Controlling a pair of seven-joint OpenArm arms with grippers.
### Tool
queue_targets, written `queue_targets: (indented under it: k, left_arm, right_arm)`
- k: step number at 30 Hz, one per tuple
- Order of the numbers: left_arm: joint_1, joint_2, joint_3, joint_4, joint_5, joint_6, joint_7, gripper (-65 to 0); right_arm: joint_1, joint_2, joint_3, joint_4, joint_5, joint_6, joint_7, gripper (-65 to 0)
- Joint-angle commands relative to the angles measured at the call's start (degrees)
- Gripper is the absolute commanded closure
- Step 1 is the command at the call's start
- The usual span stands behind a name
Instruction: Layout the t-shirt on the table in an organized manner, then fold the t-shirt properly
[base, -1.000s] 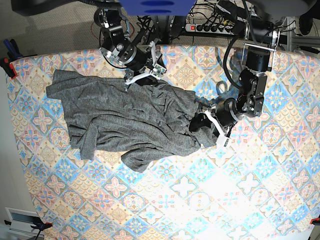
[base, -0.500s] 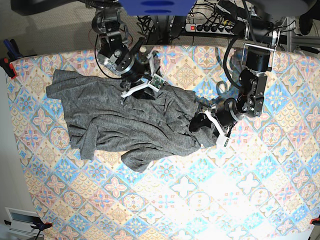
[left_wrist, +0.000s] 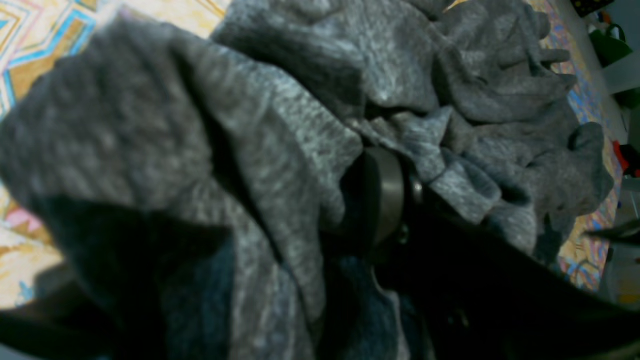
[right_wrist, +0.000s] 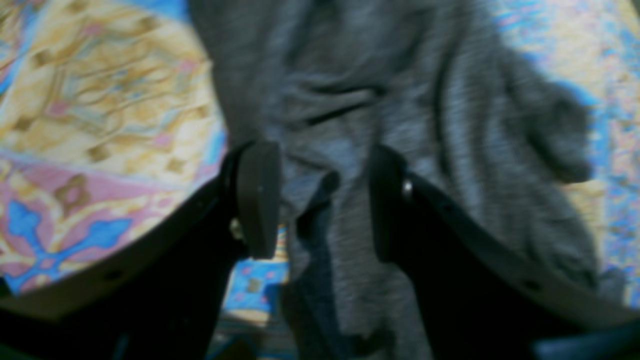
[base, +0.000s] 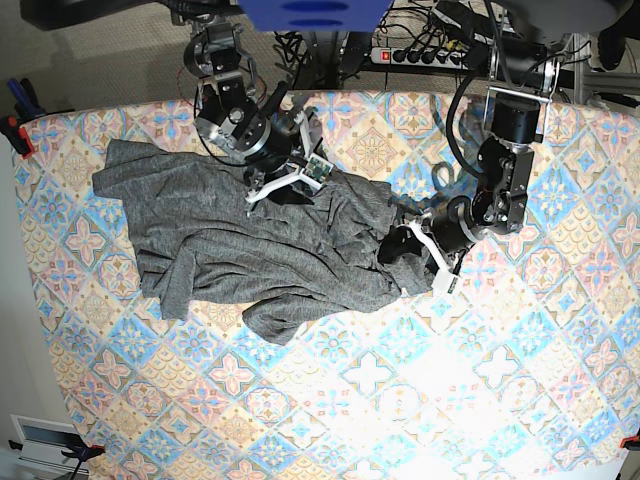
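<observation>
Since the earlier frame: your right pincer (base: 285, 180) has shifted over the shirt's upper edge; left pincer (base: 420, 262) unmoved.
T-shirt (base: 250, 250): dark grey, crumpled, on the table's (base: 480, 380) left half.
Right pincer: jaws parted, fabric below them, unpinched.
Left pincer: part open at the bunched right edge.
Handling: likely light, limp, clingy. Grip hems or shoulder seams.

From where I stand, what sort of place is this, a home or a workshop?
Probably a robot lab or test bench, not a home: two arms are mounted over a table with a patterned cloth, a power strip with tangled cables sits at one corner, and clamps pin the cloth's edge.
</observation>
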Motion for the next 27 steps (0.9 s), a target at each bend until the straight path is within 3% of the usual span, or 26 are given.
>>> queue_targets:
  k: [1, 20, 22, 27]
  left_arm:
    - [0.08, -0.02, 0.5, -0.1, 2.55, 1.07, 3.81, -29.0]
    - [-0.27, -0.02, 0.41, -0.02, 2.55, 1.07, 3.81, -29.0]
    - [-0.27, -0.02, 0.41, -0.02, 2.55, 1.07, 3.81, -29.0]
    - [-0.27, -0.02, 0.41, -0.02, 2.55, 1.07, 3.81, -29.0]
  right_arm:
    - [0.79, -0.16, -0.09, 0.71, 0.65, -0.56, 1.36, -26.5]
    - [0.61, -0.16, -0.35, -5.26, 0.57, -0.56, 1.63, -25.9]
    - [0.7, -0.16, -0.35, -6.41, 0.57, -0.56, 1.63, -22.0]
    - [0.79, -0.16, -0.35, -8.43, 0.57, -0.56, 1.36, -3.2]
